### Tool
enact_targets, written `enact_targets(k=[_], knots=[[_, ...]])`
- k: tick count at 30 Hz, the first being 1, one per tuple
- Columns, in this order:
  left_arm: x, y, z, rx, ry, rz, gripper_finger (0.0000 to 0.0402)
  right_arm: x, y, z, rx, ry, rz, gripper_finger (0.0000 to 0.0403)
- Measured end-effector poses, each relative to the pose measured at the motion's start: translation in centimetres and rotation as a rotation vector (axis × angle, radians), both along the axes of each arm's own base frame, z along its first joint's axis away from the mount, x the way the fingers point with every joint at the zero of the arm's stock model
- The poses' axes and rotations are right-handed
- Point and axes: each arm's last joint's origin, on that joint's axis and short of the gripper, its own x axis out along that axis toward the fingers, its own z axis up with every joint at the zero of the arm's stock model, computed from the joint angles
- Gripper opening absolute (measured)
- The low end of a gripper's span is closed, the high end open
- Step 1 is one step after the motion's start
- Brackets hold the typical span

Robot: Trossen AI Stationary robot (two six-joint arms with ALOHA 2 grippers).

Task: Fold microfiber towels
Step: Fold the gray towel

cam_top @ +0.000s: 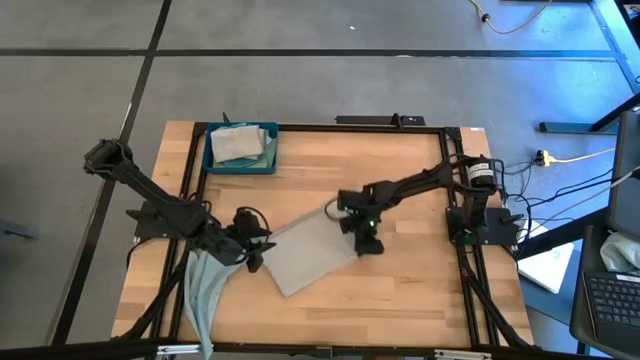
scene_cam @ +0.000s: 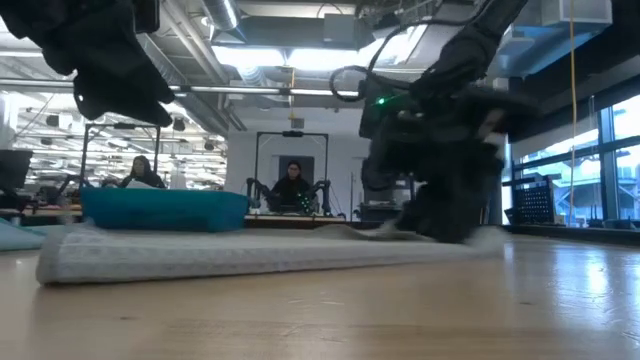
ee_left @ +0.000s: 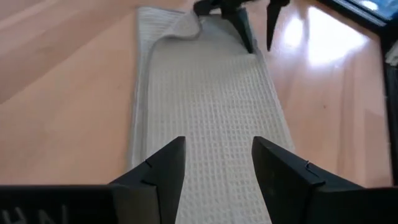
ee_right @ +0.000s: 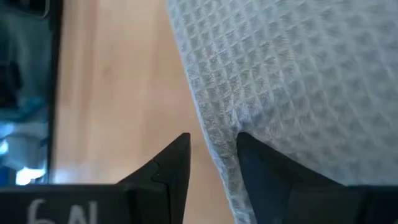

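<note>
A light grey microfiber towel (cam_top: 310, 250), folded into a flat band, lies on the wood at the table's middle; it also shows in the left wrist view (ee_left: 211, 112). My left gripper (cam_top: 252, 258) hangs open above its left end with nothing between its fingers (ee_left: 217, 168). My right gripper (cam_top: 365, 245) stands open, low at the towel's right end. There the cloth's edge (ee_right: 214, 146) runs between its fingers. The towel's far corner (ee_left: 186, 25) curls up a little. My right gripper slants down over the towel's right-end edge (ee_right: 217, 124), one finger (ee_right: 267, 174) above the cloth and the other (ee_right: 168, 168) above bare wood. Whether either finger touches the cloth I cannot tell.
A teal tray (cam_top: 240, 166) with folded towels in it stands at the far left. Pale cloths (cam_top: 205, 300) hang over the near edge by the left arm. A black frame (cam_top: 320, 126) runs around the table. People sit in the room beyond (scene_cam: 292, 185).
</note>
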Motion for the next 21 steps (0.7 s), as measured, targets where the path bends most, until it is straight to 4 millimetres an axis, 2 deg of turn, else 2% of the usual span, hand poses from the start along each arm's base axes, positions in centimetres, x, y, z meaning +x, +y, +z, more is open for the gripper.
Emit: enact_targets(k=[6, 11, 15, 21], knots=[[1.8, -1.5, -1.4, 0.003, -0.025, -0.060, 0.0177, -0.8, 5.5, -0.1, 0.010, 0.090, 0.119, 0.0134], [3.2, -2.9, -3.0, 0.058, -0.049, -0.129, 0.0176, -1.0, 9.7, 0.0, 0.010, 0.074, 0.163, 0.0112], [4.2, -3.2, -3.5, 0.105, -0.087, -0.165, 0.0176, -1.0, 11.0, 0.3, 0.013, 0.102, 0.139, 0.0095], [5.8, -3.3, -2.8, 0.216, -0.217, -0.250, 0.0176, -1.2, 11.0, 1.5, -0.005, 0.138, 0.068, 0.0089]])
